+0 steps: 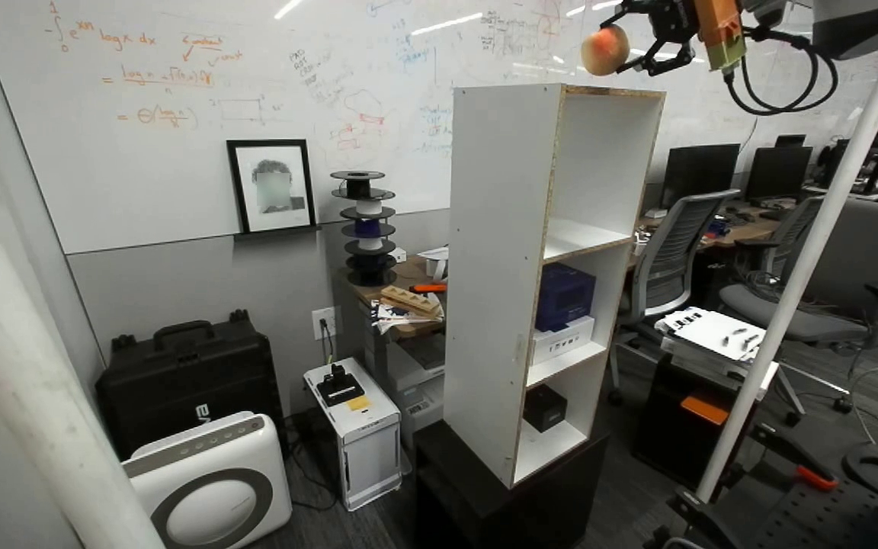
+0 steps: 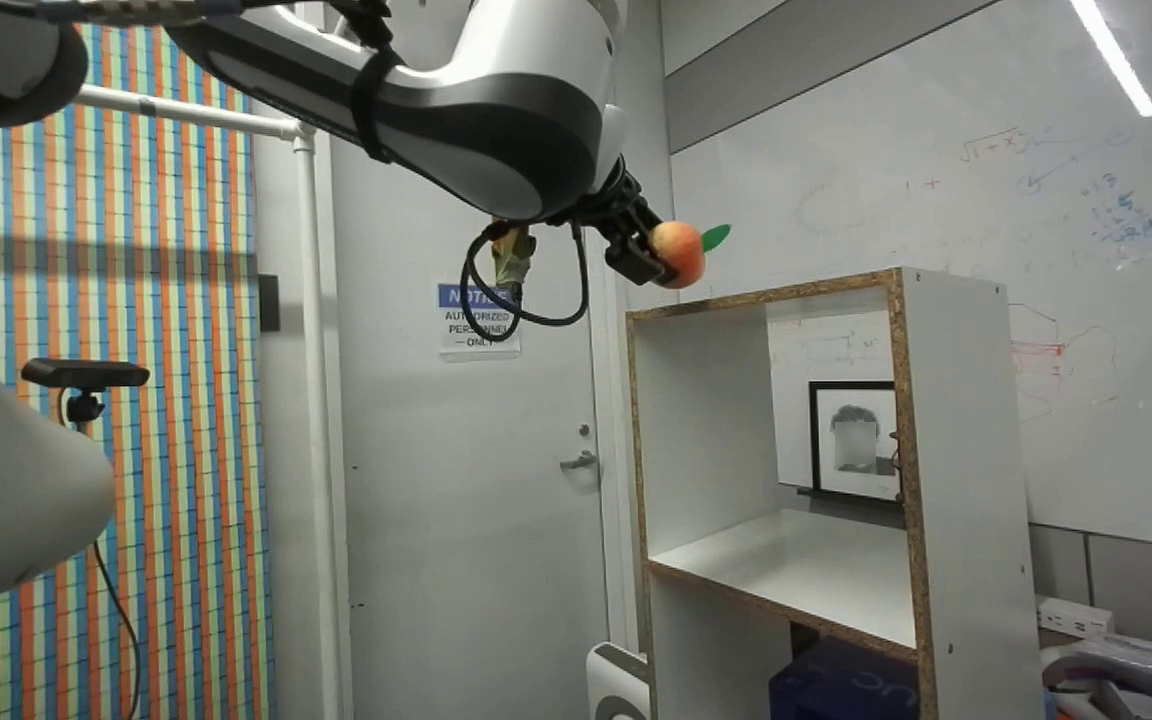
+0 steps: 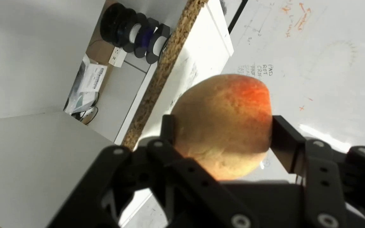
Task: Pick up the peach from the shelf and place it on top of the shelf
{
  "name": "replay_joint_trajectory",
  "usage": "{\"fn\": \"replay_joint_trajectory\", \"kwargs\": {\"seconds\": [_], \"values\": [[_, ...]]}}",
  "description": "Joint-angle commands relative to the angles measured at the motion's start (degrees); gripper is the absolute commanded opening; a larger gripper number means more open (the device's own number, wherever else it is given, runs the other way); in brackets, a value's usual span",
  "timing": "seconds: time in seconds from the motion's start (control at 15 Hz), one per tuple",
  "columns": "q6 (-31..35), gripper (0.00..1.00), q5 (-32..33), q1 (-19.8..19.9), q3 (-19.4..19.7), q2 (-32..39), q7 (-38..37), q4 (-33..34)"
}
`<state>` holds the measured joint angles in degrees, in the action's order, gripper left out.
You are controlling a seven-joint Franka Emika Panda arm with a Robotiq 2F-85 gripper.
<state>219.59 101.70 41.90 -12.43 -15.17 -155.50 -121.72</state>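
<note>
Claw [image 3: 223, 130] is clamped on the peach [image 2: 676, 252], higher than the shelf [image 1: 504, 267] — door sign [image 2: 484, 318] is lettered NOTICE AUTHORIZED PERSONNEL ONLY; whiteboard [image 1: 256, 91] is marked with equations [image 1: 130, 40].

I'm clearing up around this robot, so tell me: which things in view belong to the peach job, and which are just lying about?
Part of the job:
peach
pincer, gripping the peach
white shelf

Not part of it:
dark blue box
small black box
stacked spools
black case
framed portrait
</note>
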Motion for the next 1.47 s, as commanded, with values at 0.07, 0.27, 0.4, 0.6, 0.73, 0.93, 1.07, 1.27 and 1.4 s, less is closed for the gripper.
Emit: {"fn": "replay_joint_trajectory", "kwargs": {"seconds": [0.07, 0.27, 0.4, 0.6, 0.73, 0.93, 1.07, 1.27, 1.4], "values": [[-2.65, 0.48, -0.77, 1.81, -2.63, 4.43, -1.78, 5.23], [-2.95, 0.48, -0.32, 1.91, -2.95, 7.2, -1.87, 6.76], [-3.09, 0.94, -0.06, 1.81, -2.99, 7.95, -2.24, 7.53], [-2.72, 1.0, -0.12, 1.47, -2.9, 8.73, -2.19, 8.54], [-2.22, 1.0, 0.44, 1.22, -3.15, 8.12, -2.2, 8.24], [-1.95, 1.0, 1.4, 0.92, -3.57, 6.93, -2.73, 8.52], [-1.42, 1.0, 1.64, 1.16, -3.85, 7.28, -2.68, 9.3], [-1.98, 1.0, 1.46, 1.29, -4.19, 7.48, -2.66, 10.34], [-1.91, 1.0, 1.38, 1.38, -4.06, 7.67, -2.66, 11.02]]}}
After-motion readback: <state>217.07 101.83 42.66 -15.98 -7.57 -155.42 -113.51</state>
